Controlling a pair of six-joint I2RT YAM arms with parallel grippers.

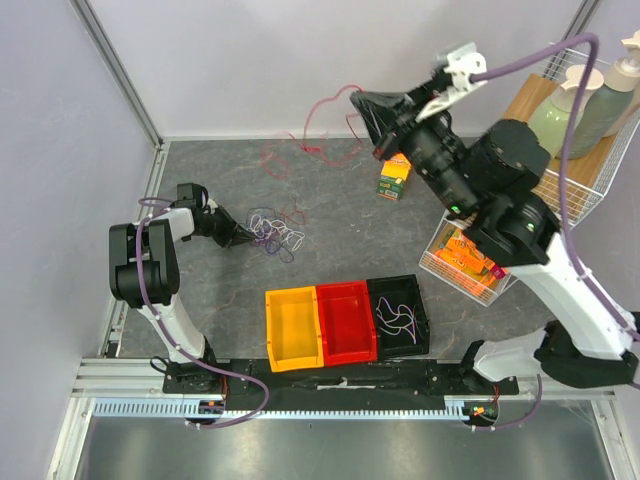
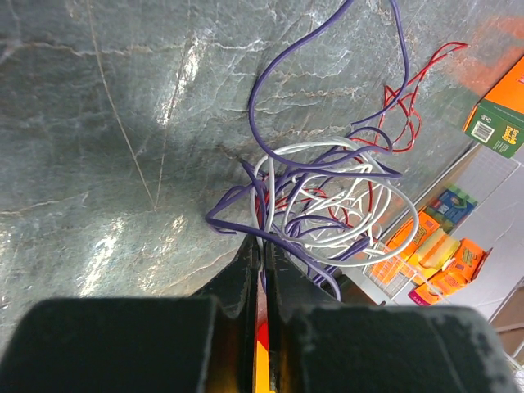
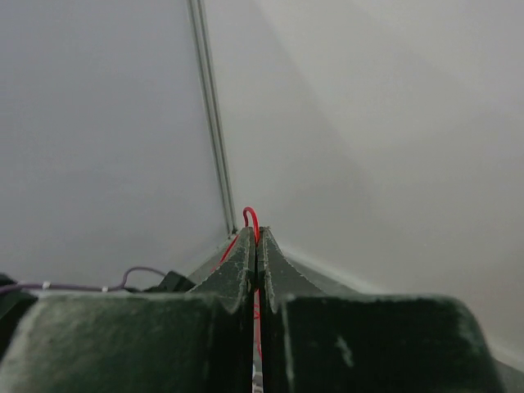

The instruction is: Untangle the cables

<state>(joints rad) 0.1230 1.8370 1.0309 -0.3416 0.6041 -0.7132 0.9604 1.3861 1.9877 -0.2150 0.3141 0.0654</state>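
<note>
A tangle of purple, white and red cables (image 1: 275, 233) lies on the grey table left of centre. My left gripper (image 1: 240, 238) sits low at the tangle's left edge, shut on strands of it. In the left wrist view the fingertips (image 2: 252, 250) pinch purple and white strands where the tangle (image 2: 327, 196) begins. My right gripper (image 1: 362, 103) is raised high at the back, shut on a red cable (image 1: 305, 140) that hangs in loops down to the table. In the right wrist view the red cable (image 3: 250, 215) arches out of the closed right gripper (image 3: 256, 235).
Yellow (image 1: 292, 350), red (image 1: 345, 345) and black (image 1: 424, 322) bins stand in a row at the near edge. A purple cable (image 1: 397, 318) lies in the black one. A green-orange box (image 1: 394, 178) stands mid-back. A wire basket (image 1: 435, 262) and a shelf with bottles (image 1: 585, 150) are at right.
</note>
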